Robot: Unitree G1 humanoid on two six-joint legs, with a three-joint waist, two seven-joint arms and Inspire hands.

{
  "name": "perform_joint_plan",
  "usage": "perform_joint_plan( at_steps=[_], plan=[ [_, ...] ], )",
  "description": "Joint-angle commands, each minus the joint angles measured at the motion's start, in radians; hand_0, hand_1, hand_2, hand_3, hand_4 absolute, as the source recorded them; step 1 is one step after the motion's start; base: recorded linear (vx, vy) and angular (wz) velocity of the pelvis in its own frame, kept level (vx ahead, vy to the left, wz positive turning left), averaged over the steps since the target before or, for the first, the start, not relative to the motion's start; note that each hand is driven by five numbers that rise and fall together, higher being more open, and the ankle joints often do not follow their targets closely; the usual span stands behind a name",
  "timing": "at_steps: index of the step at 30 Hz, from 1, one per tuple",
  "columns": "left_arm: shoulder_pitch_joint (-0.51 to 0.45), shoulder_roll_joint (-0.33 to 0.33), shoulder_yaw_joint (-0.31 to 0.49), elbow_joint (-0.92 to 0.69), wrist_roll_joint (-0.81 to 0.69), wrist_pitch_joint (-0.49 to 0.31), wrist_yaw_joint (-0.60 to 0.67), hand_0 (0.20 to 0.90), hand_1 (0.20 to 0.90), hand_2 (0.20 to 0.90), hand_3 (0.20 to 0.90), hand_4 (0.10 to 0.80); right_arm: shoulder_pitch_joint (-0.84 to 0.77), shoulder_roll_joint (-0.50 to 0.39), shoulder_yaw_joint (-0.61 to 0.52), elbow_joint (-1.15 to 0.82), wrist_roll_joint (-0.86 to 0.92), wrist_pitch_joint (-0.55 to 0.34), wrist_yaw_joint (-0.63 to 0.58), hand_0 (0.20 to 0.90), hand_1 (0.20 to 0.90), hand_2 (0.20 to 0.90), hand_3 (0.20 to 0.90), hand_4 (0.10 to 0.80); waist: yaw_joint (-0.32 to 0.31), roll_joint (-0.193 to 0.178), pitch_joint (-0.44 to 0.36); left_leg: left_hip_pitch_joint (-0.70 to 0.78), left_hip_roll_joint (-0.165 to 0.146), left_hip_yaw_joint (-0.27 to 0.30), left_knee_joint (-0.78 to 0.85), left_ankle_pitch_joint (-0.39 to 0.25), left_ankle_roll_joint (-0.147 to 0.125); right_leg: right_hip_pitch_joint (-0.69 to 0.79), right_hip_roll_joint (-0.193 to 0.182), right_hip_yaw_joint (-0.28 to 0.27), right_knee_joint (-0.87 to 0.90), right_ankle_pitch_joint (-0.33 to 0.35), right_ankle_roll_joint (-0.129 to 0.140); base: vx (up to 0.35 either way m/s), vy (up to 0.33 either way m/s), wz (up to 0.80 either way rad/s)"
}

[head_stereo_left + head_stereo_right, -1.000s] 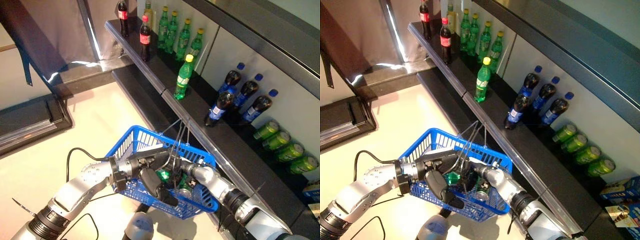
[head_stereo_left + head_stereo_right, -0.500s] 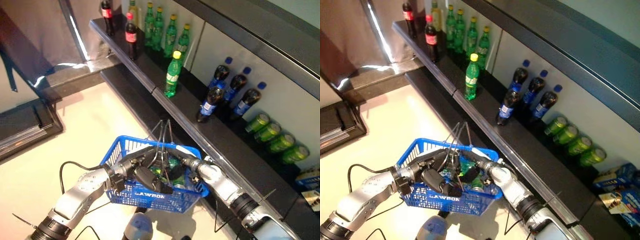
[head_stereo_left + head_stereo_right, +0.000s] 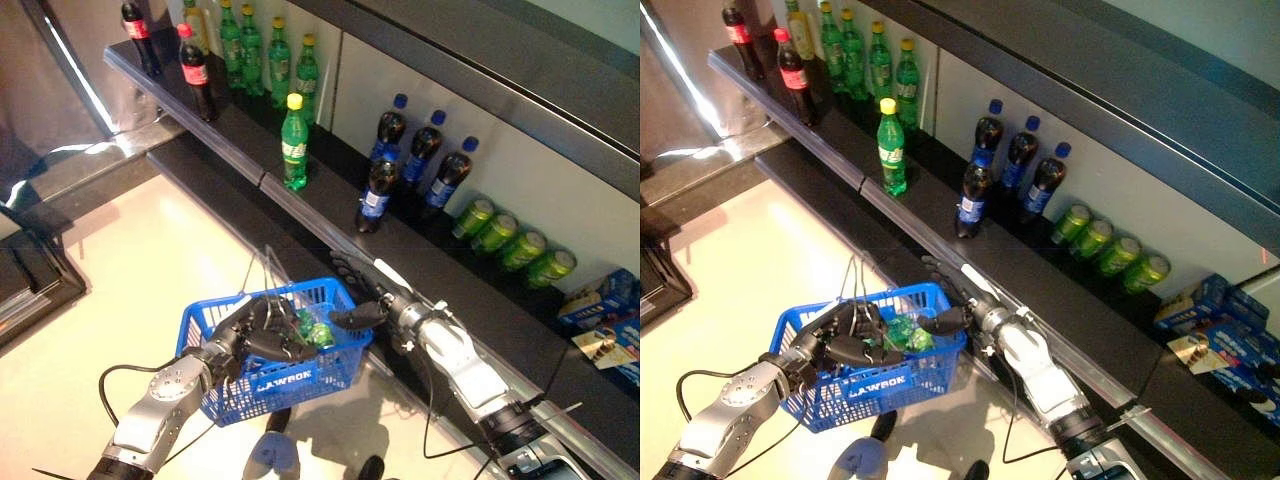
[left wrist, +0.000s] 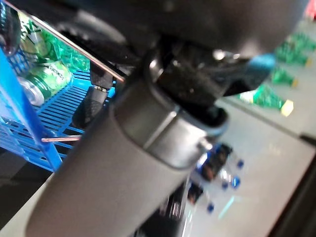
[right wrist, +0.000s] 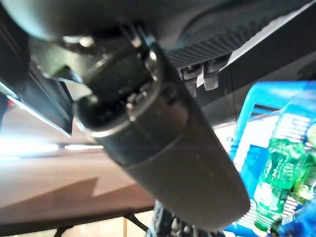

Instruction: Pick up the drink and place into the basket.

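A blue plastic basket (image 3: 300, 378) hangs in front of the shelf, carried by my left hand (image 3: 262, 334), whose fingers are curled round its wire handles (image 3: 258, 285). Inside it lie a green drink bottle (image 3: 318, 332) and a green can (image 4: 45, 80); the bottle also shows in the right wrist view (image 5: 274, 183). My right hand (image 3: 362, 298) is just outside the basket's shelf-side rim, open, fingers spread, thumb over the rim, holding nothing.
A dark shelf edge (image 3: 300, 205) runs diagonally behind the basket. On it stand a lone green bottle (image 3: 293, 142), dark bottles with blue caps (image 3: 405, 165), green cans (image 3: 512, 240), red-capped cola bottles (image 3: 190, 68) and more green bottles (image 3: 252, 48). Boxes (image 3: 600, 310) lie at the right.
The camera has shifted. My right hand has come out of the basket, leaving the green bottle inside. The left hand still holds the handles.
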Motion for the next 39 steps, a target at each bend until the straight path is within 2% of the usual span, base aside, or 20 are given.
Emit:
perform_joint_plan(
  at_steps=[1,2,5,6,12,18,20,22,26,27,28,29,33,37,39],
  plan=[
    [-0.217,-0.086,0.133,-0.254,-0.118,-0.464,0.000,0.300,0.300,0.300,0.200,0.100,0.002,-0.030,-0.004,-0.078,0.039,-0.139,-0.051,0.900,0.900,0.900,0.900,0.800,-0.018,0.037,-0.212,0.048,0.026,0.066,-0.003,-0.065,0.016,-0.008,-0.020,0.055,0.002,0.026,0.008,-0.019,0.025,-0.07],
    [-0.186,-0.112,0.153,-0.195,-0.092,-0.505,0.057,0.300,0.300,0.300,0.200,0.100,0.045,-0.028,-0.025,-0.105,0.026,-0.163,-0.054,0.900,0.900,0.900,0.900,0.800,-0.038,0.045,-0.210,0.050,0.026,0.078,-0.003,-0.066,0.018,-0.015,-0.023,0.072,0.002,0.028,0.011,-0.018,0.024,-0.09],
    [-0.170,-0.128,0.167,-0.163,-0.083,-0.525,0.104,0.300,0.300,0.300,0.200,0.100,0.065,-0.031,-0.038,-0.112,0.035,-0.167,-0.057,0.900,0.900,0.900,0.900,0.800,-0.049,0.049,-0.210,0.052,0.028,0.085,-0.003,-0.068,0.018,-0.020,-0.026,0.079,0.002,0.030,0.012,-0.011,0.011,-0.22],
    [-0.150,-0.154,0.188,-0.111,-0.044,-0.558,0.178,0.300,0.300,0.300,0.200,0.100,0.093,-0.021,-0.055,-0.107,0.037,-0.181,-0.064,0.900,0.900,0.900,0.900,0.800,-0.070,0.053,-0.209,0.055,0.031,0.096,-0.003,-0.071,0.019,-0.025,-0.029,0.093,0.001,0.032,0.014,-0.008,0.005,-0.48],
    [-0.129,-0.185,0.224,0.025,0.034,-0.595,0.285,0.300,0.300,0.300,0.200,0.100,0.169,0.003,-0.112,-0.090,0.021,-0.216,-0.094,0.900,0.900,0.900,0.900,0.800,-0.123,0.057,-0.210,0.063,0.031,0.113,-0.003,-0.078,0.019,-0.034,-0.033,0.123,-0.002,0.038,0.020,-0.009,-0.006,-0.22],
    [-0.116,-0.192,0.256,0.143,0.058,-0.610,0.321,0.300,0.300,0.300,0.200,0.100,0.218,0.022,-0.165,-0.045,0.043,-0.242,-0.124,0.900,0.900,0.900,0.900,0.800,-0.160,0.062,-0.212,0.070,0.030,0.124,-0.003,-0.085,0.020,-0.040,-0.034,0.152,-0.002,0.041,0.021,-0.002,-0.002,-0.13],
    [-0.097,-0.192,0.278,0.209,0.064,-0.592,0.322,0.300,0.300,0.300,0.200,0.100,0.261,0.042,-0.211,-0.019,0.135,-0.217,-0.107,0.900,0.900,0.900,0.900,0.800,-0.185,0.069,-0.211,0.076,0.029,0.135,-0.003,-0.089,0.021,-0.043,-0.035,0.169,0.000,0.043,0.021,-0.002,0.024,-0.19],
    [-0.071,-0.197,0.290,0.303,0.083,-0.604,0.320,0.300,0.300,0.300,0.200,0.100,0.306,0.067,-0.267,0.032,0.180,-0.235,-0.093,0.900,0.900,0.900,0.900,0.800,-0.208,0.073,-0.209,0.080,0.027,0.148,-0.003,-0.094,0.022,-0.046,-0.039,0.182,0.002,0.045,0.024,-0.009,0.015,-0.16],
    [-0.070,-0.196,0.290,0.313,0.083,-0.603,0.320,0.300,0.300,0.300,0.200,0.100,0.309,0.069,-0.272,0.036,0.186,-0.234,-0.095,0.900,0.900,0.900,0.900,0.800,-0.209,0.073,-0.209,0.081,0.027,0.149,-0.003,-0.094,0.022,-0.047,-0.039,0.183,0.002,0.045,0.024,-0.008,0.003,-0.14],
    [-0.075,-0.206,0.296,0.529,0.134,-0.607,0.342,0.300,0.300,0.300,0.200,0.100,0.330,0.086,-0.334,0.137,0.201,-0.245,-0.134,0.900,0.900,0.900,0.900,0.800,-0.241,0.077,-0.211,0.091,0.020,0.159,-0.003,-0.105,0.023,-0.046,-0.044,0.201,-0.002,0.048,0.028,-0.024,0.015,-0.15],
    [-0.078,-0.205,0.295,0.542,0.132,-0.600,0.339,0.300,0.300,0.300,0.200,0.100,0.330,0.087,-0.336,0.142,0.204,-0.240,-0.141,0.900,0.900,0.900,0.900,0.800,-0.242,0.077,-0.210,0.091,0.020,0.159,-0.003,-0.106,0.023,-0.047,-0.045,0.203,-0.002,0.049,0.028,-0.027,0.029,-0.15],
    [-0.085,-0.213,0.294,0.634,0.140,-0.613,0.338,0.300,0.300,0.300,0.200,0.100,0.335,0.090,-0.348,0.206,0.204,-0.249,-0.153,0.900,0.900,0.900,0.900,0.800,-0.254,0.077,-0.213,0.097,0.019,0.168,-0.003,-0.110,0.022,-0.047,-0.046,0.213,-0.002,0.049,0.029,-0.008,0.024,-0.10],
    [-0.093,-0.213,0.273,0.775,0.124,-0.592,0.320,0.300,0.300,0.300,0.200,0.100,0.329,0.082,-0.371,0.386,0.267,-0.249,-0.185,0.900,0.900,0.900,0.900,0.800,-0.265,0.079,-0.215,0.107,0.018,0.184,-0.003,-0.116,0.022,-0.049,-0.048,0.226,0.000,0.051,0.029,-0.013,0.018,-0.19],
    [-0.098,-0.211,0.263,0.928,0.169,-0.569,0.293,0.300,0.300,0.300,0.200,0.100,0.311,0.080,-0.415,0.608,0.330,-0.262,-0.168,0.900,0.900,0.900,0.900,0.800,-0.265,0.082,-0.218,0.118,0.015,0.192,-0.003,-0.127,0.028,-0.047,-0.047,0.231,0.002,0.048,0.025,-0.015,0.002,-0.14],
    [-0.099,-0.208,0.261,0.952,0.178,-0.564,0.293,0.300,0.300,0.300,0.200,0.100,0.307,0.079,-0.424,0.643,0.337,-0.264,-0.169,0.900,0.900,0.900,0.900,0.800,-0.264,0.082,-0.218,0.120,0.014,0.193,-0.003,-0.128,0.029,-0.046,-0.047,0.232,0.003,0.047,0.024,-0.002,0.002,-0.09]
  ],
)
